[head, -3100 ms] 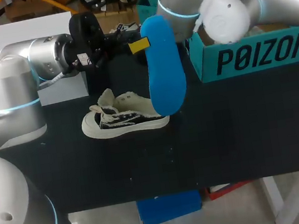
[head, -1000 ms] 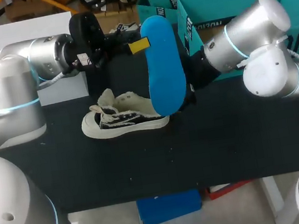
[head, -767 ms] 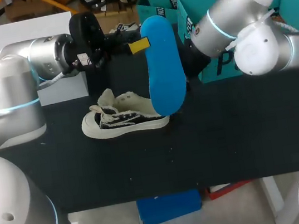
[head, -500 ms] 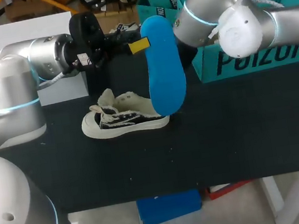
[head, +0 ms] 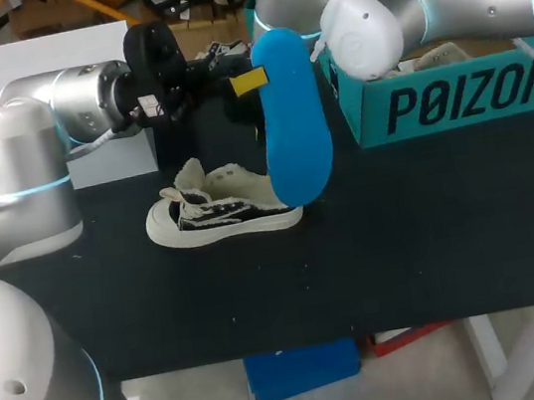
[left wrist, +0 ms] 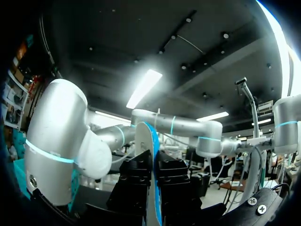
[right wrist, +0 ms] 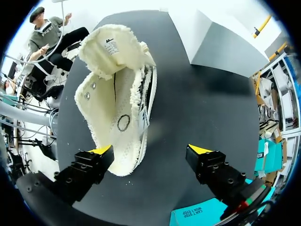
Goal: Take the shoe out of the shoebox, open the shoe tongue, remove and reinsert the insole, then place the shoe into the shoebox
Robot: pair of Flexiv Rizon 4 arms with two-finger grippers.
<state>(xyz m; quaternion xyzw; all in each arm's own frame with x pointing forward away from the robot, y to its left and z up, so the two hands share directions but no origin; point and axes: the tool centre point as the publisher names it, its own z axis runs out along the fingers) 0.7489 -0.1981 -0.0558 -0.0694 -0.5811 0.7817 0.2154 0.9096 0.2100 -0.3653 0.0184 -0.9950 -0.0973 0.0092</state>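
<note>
Presently, the left end effector (head: 250, 82) is clamped on the upper end of the blue insole (head: 295, 130). In the left wrist view the insole (left wrist: 152, 155) is seen edge-on, pinched from both sides between the black fingers. It is held upright, with its lower end at the heel of the shoe (head: 221, 212); whether the two touch cannot be told.

The right end effector (right wrist: 150, 150) is spread wide with nothing between its fingers, and is poised above the shoe (right wrist: 115, 101), which lies ahead of it and nearer one finger. The shoe rests on the dark desk (head: 404, 240), out of the teal shoebox (head: 453, 97), with its tongue pulled back and its opening exposed.

The insole is judged to be light, thin and bendable, so it may buckle if pushed from its far end. The shoe's canvas upper looks soft and frayed and would give under pressure, while the rubber sole is judged firmer. A hold at the heel collar or the sole rim is therefore advised for steadying it.
</note>
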